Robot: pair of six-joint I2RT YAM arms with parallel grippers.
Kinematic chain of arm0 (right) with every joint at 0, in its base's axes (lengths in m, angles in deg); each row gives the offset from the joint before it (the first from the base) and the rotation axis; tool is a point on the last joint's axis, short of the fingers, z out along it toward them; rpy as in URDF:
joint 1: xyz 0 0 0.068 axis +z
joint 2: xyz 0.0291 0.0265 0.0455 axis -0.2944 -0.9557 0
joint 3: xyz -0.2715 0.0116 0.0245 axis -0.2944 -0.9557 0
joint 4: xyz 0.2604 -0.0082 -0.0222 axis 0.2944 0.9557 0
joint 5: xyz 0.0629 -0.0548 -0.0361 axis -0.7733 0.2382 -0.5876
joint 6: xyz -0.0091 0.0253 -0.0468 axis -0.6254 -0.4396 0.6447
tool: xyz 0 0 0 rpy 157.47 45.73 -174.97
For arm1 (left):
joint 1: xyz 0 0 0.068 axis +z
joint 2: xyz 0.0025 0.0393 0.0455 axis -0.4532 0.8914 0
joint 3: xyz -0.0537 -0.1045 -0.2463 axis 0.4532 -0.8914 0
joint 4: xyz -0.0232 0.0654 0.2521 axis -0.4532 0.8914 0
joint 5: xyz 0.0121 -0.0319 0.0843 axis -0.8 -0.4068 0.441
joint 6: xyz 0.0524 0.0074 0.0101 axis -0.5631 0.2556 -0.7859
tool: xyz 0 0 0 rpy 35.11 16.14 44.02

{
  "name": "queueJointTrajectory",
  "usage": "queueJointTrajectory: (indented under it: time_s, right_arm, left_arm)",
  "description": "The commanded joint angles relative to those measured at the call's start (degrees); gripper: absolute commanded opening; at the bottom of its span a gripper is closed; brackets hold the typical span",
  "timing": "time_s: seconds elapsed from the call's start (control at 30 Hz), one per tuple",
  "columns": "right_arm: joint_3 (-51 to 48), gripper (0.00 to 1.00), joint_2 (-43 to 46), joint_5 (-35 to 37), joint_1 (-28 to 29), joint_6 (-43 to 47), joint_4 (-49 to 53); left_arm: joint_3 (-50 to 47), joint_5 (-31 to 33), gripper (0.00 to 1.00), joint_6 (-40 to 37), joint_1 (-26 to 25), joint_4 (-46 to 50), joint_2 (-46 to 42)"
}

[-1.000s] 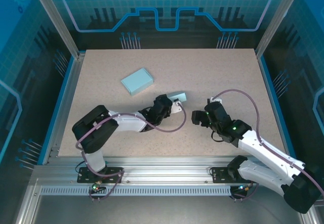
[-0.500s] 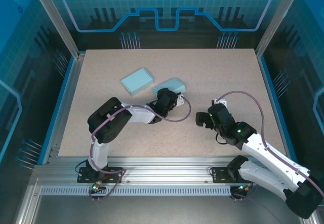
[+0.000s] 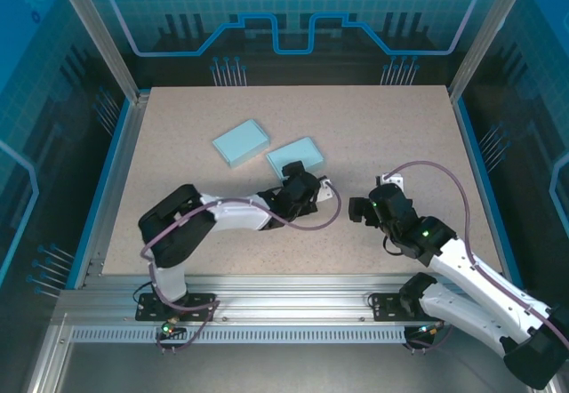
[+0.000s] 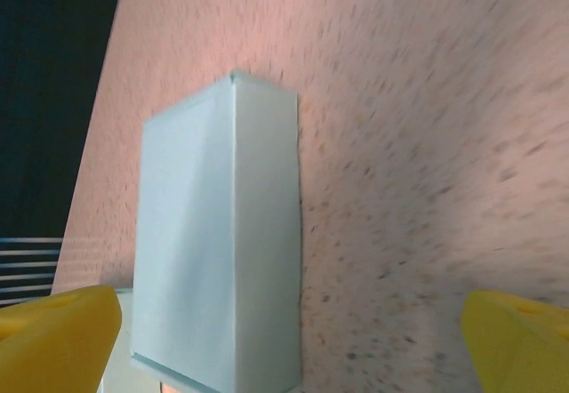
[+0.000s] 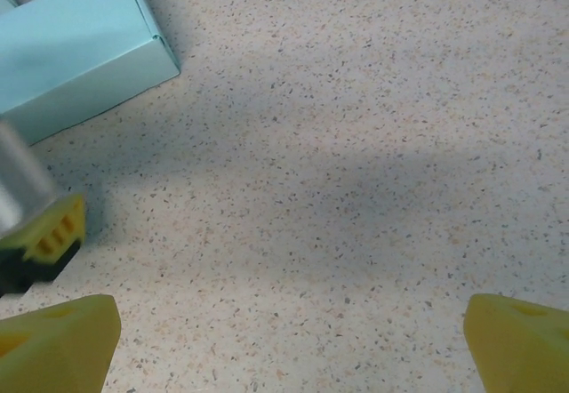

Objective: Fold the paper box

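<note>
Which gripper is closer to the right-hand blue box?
Left. The left gripper is open right at the near edge of that paper box; the right gripper hangs farther off to its right, over the table.

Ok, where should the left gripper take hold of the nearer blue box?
Probably across its narrow width, on the two long side walls, coming down from above. The nearer blue box lies flat on the table, its broad top facing up, and the open left gripper looks wide enough.
</note>
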Motion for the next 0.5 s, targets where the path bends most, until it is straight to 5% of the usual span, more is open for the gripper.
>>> queueJointTrajectory:
  time_s: [0.0,0.2,0.47]
  right_arm:
    - [2.3,1.00,1.4,3.1,-0.8,1.6,0.9]
    - [2.3,1.00,1.8,8.1,-2.2,4.6,-3.1]
    - [-1.7,1.00,0.3,9.7,-8.3,17.0,-18.7]
  left_arm:
    - [-1.9,-1.9,0.99,8.5,-0.3,1.3,-9.7]
    - [-8.3,2.0,0.99,21.8,3.8,2.6,-25.2]
    - [-20.8,2.9,0.99,38.3,20.9,5.1,-42.9]
